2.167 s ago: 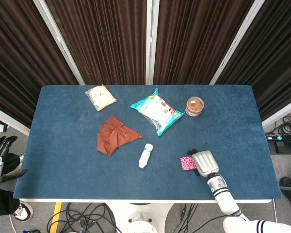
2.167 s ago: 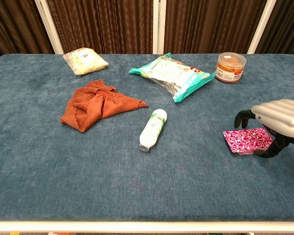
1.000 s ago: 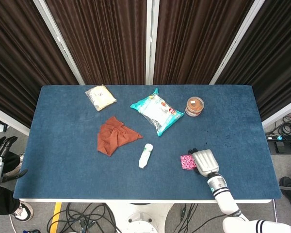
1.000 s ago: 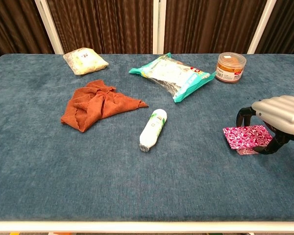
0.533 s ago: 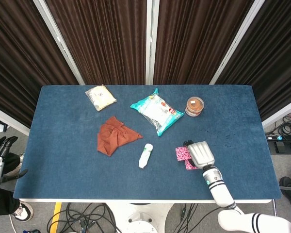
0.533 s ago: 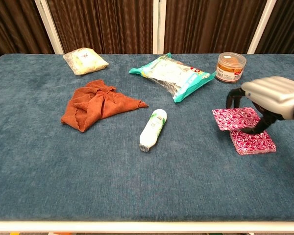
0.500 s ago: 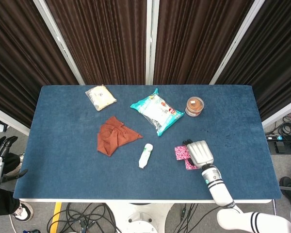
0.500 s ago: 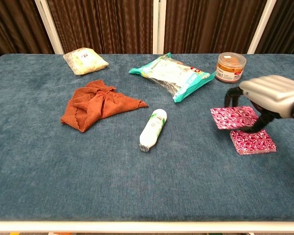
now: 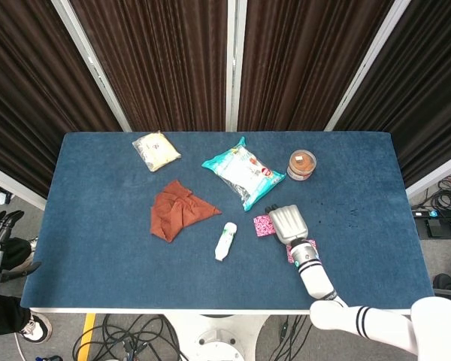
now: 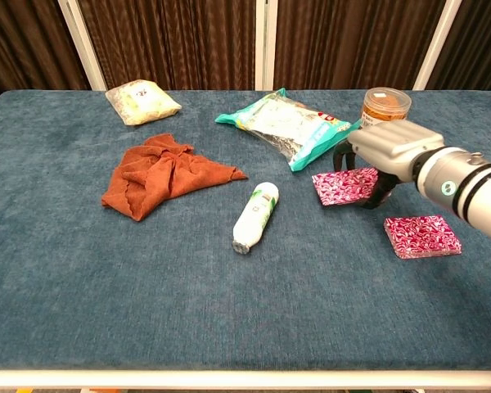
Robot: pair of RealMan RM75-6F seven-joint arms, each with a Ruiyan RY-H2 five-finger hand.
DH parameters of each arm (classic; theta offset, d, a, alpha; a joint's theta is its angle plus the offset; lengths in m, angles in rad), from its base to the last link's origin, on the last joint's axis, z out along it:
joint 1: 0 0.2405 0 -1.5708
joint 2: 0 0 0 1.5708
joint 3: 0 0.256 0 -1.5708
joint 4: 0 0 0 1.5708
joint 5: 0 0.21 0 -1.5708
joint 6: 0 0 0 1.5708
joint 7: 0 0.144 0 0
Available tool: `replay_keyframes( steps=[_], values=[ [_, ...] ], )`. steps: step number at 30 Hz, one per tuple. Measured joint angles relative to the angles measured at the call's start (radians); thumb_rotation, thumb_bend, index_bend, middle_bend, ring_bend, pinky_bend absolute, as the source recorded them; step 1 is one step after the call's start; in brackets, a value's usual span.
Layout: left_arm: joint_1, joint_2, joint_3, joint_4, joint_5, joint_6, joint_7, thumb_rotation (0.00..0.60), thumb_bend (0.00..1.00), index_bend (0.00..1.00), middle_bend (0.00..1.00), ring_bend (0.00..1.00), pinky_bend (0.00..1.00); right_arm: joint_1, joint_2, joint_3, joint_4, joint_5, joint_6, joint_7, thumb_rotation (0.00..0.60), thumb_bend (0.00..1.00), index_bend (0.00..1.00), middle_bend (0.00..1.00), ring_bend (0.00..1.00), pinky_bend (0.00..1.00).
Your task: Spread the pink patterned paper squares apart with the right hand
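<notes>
Pink paper squares now split: upper stack (image 10: 344, 187), pinched by right hand (image 10: 390, 147), has moved left to frame centre-right; lower stack (image 10: 422, 236) stays lower right. Clear gap between them, so spreading looks mostly done.

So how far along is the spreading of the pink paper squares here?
Mostly done: one pink square lies alone on the table, clearly apart from the other. In hand: the right hand holds the second pink square near the teal snack bag. Left: set it down and let go.
</notes>
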Motion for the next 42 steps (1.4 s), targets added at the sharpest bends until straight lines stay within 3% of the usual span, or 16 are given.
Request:
replay_keyframes(
  steps=[5,11,15,25,30,35,42],
  values=[
    [0.000,-0.004,0.001,0.009,0.000,-0.002,-0.008,0.600,0.02,0.09,0.10,0.00,0.13,0.014,-0.020,-0.012,0.022,0.016,-0.010,-0.007,0.600,0.21,0.39,0.35,0.77,0.83],
    [0.000,-0.006,-0.001,0.014,-0.007,-0.006,-0.014,0.600,0.02,0.09,0.10,0.00,0.13,0.025,-0.013,-0.022,0.010,0.049,-0.018,-0.031,0.600,0.17,0.21,0.24,0.77,0.83],
    [0.000,-0.008,-0.001,0.018,-0.011,-0.012,-0.015,0.600,0.01,0.09,0.10,0.00,0.13,0.033,-0.002,-0.026,-0.010,0.072,-0.016,-0.049,0.600,0.17,0.18,0.20,0.77,0.83],
    [0.002,-0.004,-0.002,0.010,-0.004,-0.003,-0.014,0.600,0.02,0.09,0.10,0.00,0.13,0.012,0.075,-0.040,-0.125,0.028,0.054,-0.027,0.600,0.16,0.17,0.23,0.77,0.83],
    [0.000,-0.003,0.000,0.005,0.001,-0.003,-0.011,0.600,0.02,0.09,0.10,0.00,0.13,-0.034,0.172,-0.078,-0.227,0.005,0.099,-0.014,0.600,0.15,0.26,0.25,0.77,0.83],
    [-0.001,0.000,0.008,-0.004,0.009,-0.008,-0.006,0.600,0.02,0.09,0.10,0.00,0.13,-0.067,0.245,-0.122,-0.276,0.060,0.087,-0.005,0.600,0.13,0.27,0.25,0.77,0.83],
    [-0.003,0.005,0.017,-0.007,0.020,-0.015,-0.014,0.600,0.02,0.09,0.10,0.00,0.13,-0.102,0.261,-0.182,-0.282,0.027,0.082,0.022,0.600,0.12,0.27,0.24,0.77,0.83]
  ],
)
